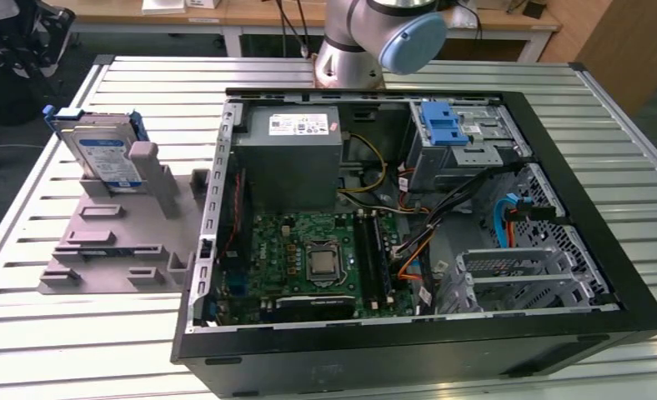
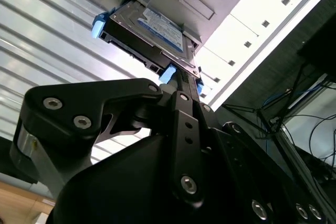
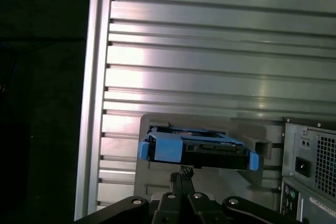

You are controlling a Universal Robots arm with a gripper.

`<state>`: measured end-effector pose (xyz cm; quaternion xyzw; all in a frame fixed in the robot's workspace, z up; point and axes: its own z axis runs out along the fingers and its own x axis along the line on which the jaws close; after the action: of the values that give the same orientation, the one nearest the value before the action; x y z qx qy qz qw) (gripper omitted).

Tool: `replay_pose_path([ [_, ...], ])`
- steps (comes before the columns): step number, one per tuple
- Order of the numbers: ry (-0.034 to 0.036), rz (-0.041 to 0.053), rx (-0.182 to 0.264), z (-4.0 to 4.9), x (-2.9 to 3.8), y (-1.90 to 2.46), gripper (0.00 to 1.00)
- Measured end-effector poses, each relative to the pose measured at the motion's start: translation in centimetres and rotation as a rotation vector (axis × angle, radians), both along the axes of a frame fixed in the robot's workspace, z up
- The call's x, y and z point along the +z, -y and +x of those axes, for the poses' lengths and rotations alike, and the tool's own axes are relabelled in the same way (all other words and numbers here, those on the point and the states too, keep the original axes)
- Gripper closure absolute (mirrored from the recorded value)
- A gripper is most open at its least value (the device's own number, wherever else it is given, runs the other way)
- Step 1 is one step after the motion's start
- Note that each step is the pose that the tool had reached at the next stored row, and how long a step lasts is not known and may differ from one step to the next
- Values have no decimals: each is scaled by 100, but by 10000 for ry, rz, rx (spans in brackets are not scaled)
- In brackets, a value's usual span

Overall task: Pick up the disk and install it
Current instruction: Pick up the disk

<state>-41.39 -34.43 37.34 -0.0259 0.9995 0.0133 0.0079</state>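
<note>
Disk [image 1: 98, 153]: a flat rectangular grey metal drive with blue plastic rails along its edges. It stands on edge in a holder [image 1: 117, 242] of matt grey plastic with blocky slots and posts. Its broad face bears a blue-and-white label, whose print cannot be made out. The holder lies on the table [image 1: 39, 350], a top of ribbed, bright aluminium slats, at the exterior view's left of an open case [image 1: 418, 350] with a black frame. The disk is outside the case and stands free.

Inside the case are a green circuit board [image 1: 318, 250], a grey metal box [image 1: 295, 158] with a small white sticker, and a silver cage [image 1: 468, 146] with a blue plastic latch [image 1: 444, 125].

In both wrist views the black, bolted links of the gripper [image 3: 181, 176] lie in front, aimed at the disk [image 3: 197, 150] [image 2: 152, 30]. The gripper is pressed together.
</note>
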Motion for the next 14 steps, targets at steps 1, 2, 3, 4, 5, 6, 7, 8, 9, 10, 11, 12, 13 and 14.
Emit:
replay_pose_path([
  [1, 0, 0, 70, -3, 0, 0, 89],
  [2, 0, 0, 157, -5, 0, 0, 89],
  [3, 1, 0, 287, -8, -1, 0, 89],
  [4, 0, 0, 421, -9, 0, 0, 89],
  [5, 0, 0, 519, -10, 0, 0, 89],
  [6, 0, -1, 559, -10, 0, 0, 89],
  [7, -1, -1, 570, -10, 0, 0, 89],
  [8, -1, 0, 571, -10, 0, 0, 89],
  [9, 0, 0, 572, -11, 0, 0, 89],
  [10, 0, 0, 572, -11, 0, 0, 89],
  [11, 0, 0, 573, -10, 0, 0, 89],
  [12, 0, 0, 573, -11, 0, 0, 89],
  [13, -1, 0, 574, -11, 0, 0, 89],
  [14, 0, 0, 576, -11, 0, 0, 89],
])
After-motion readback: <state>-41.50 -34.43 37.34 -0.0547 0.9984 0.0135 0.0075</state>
